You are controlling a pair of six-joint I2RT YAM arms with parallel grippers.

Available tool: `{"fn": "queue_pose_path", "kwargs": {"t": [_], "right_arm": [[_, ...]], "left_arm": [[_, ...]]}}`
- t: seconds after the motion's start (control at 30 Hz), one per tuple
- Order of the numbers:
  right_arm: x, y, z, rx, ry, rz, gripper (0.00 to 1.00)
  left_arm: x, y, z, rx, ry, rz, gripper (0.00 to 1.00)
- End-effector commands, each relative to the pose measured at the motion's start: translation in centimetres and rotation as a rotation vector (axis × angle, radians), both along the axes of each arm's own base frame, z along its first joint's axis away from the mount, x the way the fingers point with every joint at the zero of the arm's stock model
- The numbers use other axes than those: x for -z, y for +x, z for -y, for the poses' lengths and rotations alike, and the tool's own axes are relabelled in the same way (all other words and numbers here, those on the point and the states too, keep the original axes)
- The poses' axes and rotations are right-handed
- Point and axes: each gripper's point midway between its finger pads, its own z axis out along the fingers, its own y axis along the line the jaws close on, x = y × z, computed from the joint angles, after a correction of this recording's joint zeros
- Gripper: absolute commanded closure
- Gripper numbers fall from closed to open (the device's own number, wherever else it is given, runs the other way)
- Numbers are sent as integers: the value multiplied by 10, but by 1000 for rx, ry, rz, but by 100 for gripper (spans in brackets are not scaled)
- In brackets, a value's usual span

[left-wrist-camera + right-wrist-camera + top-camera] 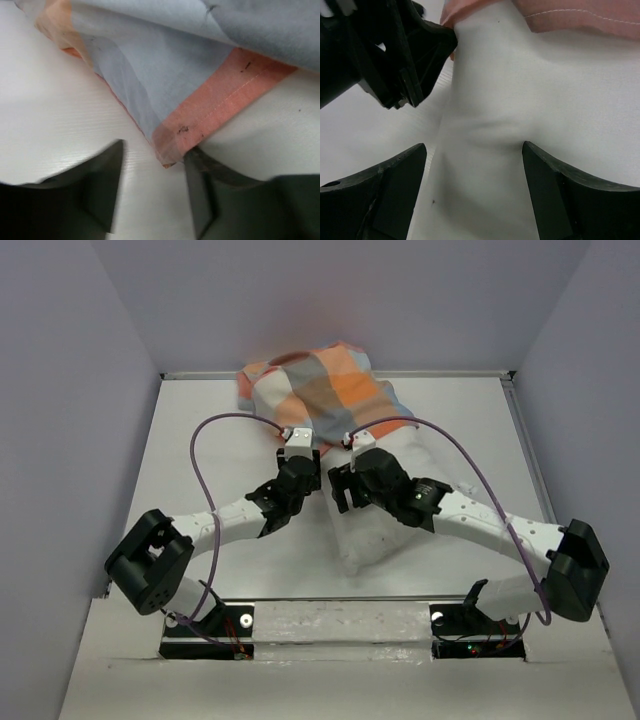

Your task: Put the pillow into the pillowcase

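The checked pillowcase (320,380) lies bunched at the back of the table, and the white pillow (375,535) sticks out of its opening toward me. In the left wrist view the case's orange hem corner (210,120) hangs just ahead of my left gripper (155,170). Its jaws stand apart with the tip of that corner between them, the right finger (205,195) against it. My right gripper (475,155) is open, straddling the pillow's (520,90) left edge, one finger on the pillow, the other over the table. The hem (580,17) crosses the top there.
The left gripper's black body (405,55) sits close to the right gripper's upper left. Grey walls (70,390) enclose the white table (200,450) on three sides. Purple cables (205,470) arch over both arms.
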Motion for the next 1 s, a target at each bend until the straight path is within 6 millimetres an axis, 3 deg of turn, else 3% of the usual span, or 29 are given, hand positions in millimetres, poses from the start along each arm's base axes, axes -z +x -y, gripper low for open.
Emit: {"fn": "queue_pose_path", "kwargs": {"t": [0.0, 0.1, 0.2, 0.3, 0.43, 0.5, 0.57, 0.67, 0.7, 0.73, 0.77, 0.83, 0.97], "right_arm": [[-12, 27, 3, 121, -84, 82, 16], [-8, 40, -2, 165, -109, 91, 17], [4, 55, 13, 257, -179, 113, 42], [18, 54, 20, 268, -186, 86, 69], [19, 52, 30, 294, -174, 89, 100], [16, 49, 38, 311, -174, 102, 100], [14, 46, 50, 329, -175, 109, 100], [11, 40, 57, 333, -163, 118, 100], [10, 41, 62, 343, -157, 119, 99], [6, 37, 63, 338, -142, 119, 86], [6, 34, 60, 314, -127, 107, 49], [-5, 33, 55, 293, -97, 111, 16], [-22, 38, 30, 228, -39, 101, 9]], "left_arm": [[-45, 17, -8, -52, -62, 132, 31], [-40, 24, 0, -17, -56, 125, 30], [-36, 30, 8, 15, -53, 113, 30], [-35, 35, 13, 36, -41, 119, 35], [-47, 40, 11, 16, -56, 151, 55], [-57, 39, 11, 17, -73, 171, 62], [-63, 37, 14, 37, -93, 179, 79], [-71, 33, 20, 78, -121, 185, 94], [-72, 30, 22, 89, -140, 181, 100], [-74, 27, 24, 107, -159, 182, 100], [-74, 21, 31, 148, -179, 172, 100], [-73, 11, 38, 202, -222, 155, 100], [-76, -6, 49, 292, -282, 130, 100]]}}
